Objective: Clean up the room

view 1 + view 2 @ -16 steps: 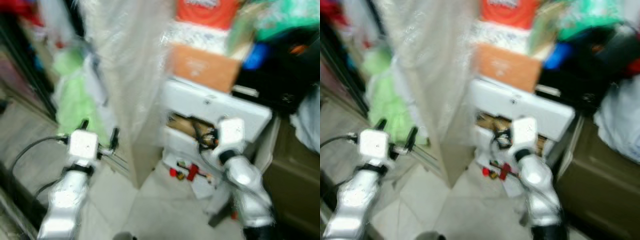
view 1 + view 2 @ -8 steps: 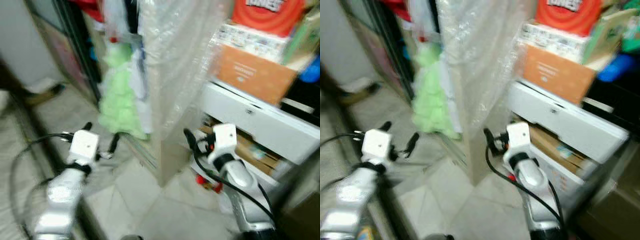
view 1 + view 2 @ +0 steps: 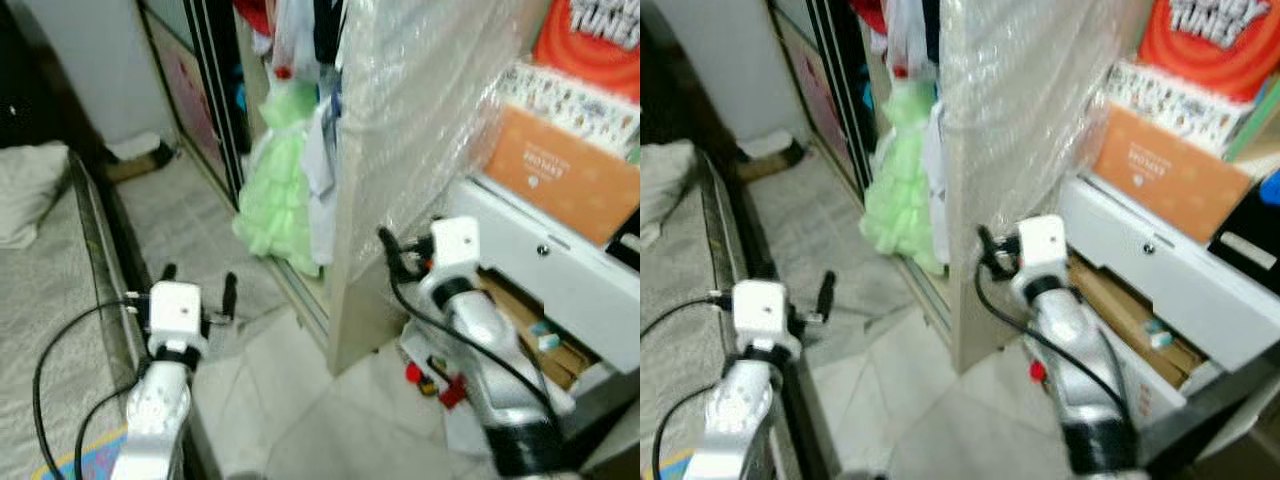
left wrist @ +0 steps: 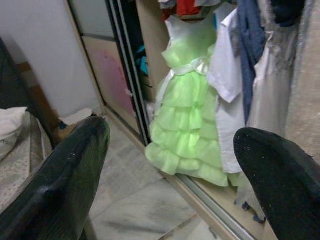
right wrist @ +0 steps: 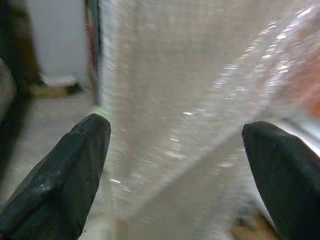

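We stand on a pale tiled floor in a narrow strip hemmed in by a bed on our left and stacked storage on our right. The bed's dark frame edge runs alongside our left arm, and a white pillow lies on its grey, textured cover. Ahead, a tall panel wrapped in glossy bubble wrap stands upright, its bottom edge on the tiles. Beside it a wardrobe with dark sliding-door rails is open, and a frilly, tiered light-green dress hangs there next to a white shirt. Our left tool hovers above the floor near the bed edge, fingers spread apart and empty. Our right tool faces the wrapped panel, fingers also spread wide, holding nothing. To the right sit a white drawer front, an orange cardboard box above it, and small red bits on the floor, blurred.
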You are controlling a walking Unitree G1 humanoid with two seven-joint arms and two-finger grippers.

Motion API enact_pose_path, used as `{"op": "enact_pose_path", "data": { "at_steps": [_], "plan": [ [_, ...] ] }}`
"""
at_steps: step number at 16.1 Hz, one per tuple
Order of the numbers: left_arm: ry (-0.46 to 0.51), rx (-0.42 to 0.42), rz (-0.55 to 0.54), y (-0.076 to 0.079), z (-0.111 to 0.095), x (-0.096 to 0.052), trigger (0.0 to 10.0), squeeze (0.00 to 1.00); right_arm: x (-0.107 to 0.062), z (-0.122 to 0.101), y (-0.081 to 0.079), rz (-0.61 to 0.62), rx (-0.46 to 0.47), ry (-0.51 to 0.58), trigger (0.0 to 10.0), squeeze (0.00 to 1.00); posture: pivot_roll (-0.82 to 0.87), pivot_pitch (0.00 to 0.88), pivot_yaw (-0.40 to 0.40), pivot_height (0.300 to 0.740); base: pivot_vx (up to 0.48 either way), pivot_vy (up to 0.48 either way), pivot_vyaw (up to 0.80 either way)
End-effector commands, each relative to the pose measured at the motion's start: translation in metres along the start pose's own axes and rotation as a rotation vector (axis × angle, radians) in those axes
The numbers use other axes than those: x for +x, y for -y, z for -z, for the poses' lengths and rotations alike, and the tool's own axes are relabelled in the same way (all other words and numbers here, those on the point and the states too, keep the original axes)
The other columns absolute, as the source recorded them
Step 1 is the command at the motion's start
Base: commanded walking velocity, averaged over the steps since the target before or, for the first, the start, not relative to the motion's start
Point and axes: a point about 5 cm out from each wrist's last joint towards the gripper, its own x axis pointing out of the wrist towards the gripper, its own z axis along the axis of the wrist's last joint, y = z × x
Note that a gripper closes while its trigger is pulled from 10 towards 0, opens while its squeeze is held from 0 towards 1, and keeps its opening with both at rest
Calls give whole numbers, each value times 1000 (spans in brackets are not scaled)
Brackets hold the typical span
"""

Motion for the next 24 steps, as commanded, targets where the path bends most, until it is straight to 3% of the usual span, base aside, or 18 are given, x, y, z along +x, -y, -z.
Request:
{"op": "enact_pose_path", "data": {
  "at_steps": [1, 3, 5, 6, 7, 9, 13, 24],
  "plan": [
    [16, 27, -30, -8, -4, -1, 10000, 0, 0, -5, -3, -2, -44, 37, 10000, 0, -133, 0, -21, 740, 0, 0, 0],
    [16, 28, -39, -10, -4, 0, 10000, 0, -5, -1, -2, 81, 18, -1, 10000, 0, -148, 0, -9, 740, 0, 0, 0],
    [19, -4, -34, -10, -5, 1, 10000, 0, -8, 1, 0, 103, 4, -7, 10000, 0, -150, 0, -5, 740, 0, 0, 0],
    [27, -20, -36, -11, -7, 1, 10000, 0, -9, 4, -2, 85, 63, -23, 10000, 0, -146, 0, -16, 740, 0, 0, 0],
    [29, -30, -35, -11, -8, 1, 10000, 0, -10, 4, -3, 70, 64, -17, 10000, 0, -145, 0, -19, 740, 0, 0, 0],
    [32, -68, -68, -13, -11, 3, 10000, 0, -12, 3, -12, 27, 67, -14, 10000, 0, -142, 0, -16, 740, 0, 0, 800],
    [21, -88, -57, -12, -14, 4, 10000, 0, -11, 9, -13, 39, 86, -31, 10000, 0, -121, 10, 4, 740, 0, 0, 800],
    [2, -55, -74, -14, -16, 5, 10000, 0, -8, 4, -18, 9, 76, -9, 10000, 0, -106, 31, -16, 740, 0, 0, 800]
  ]
}}
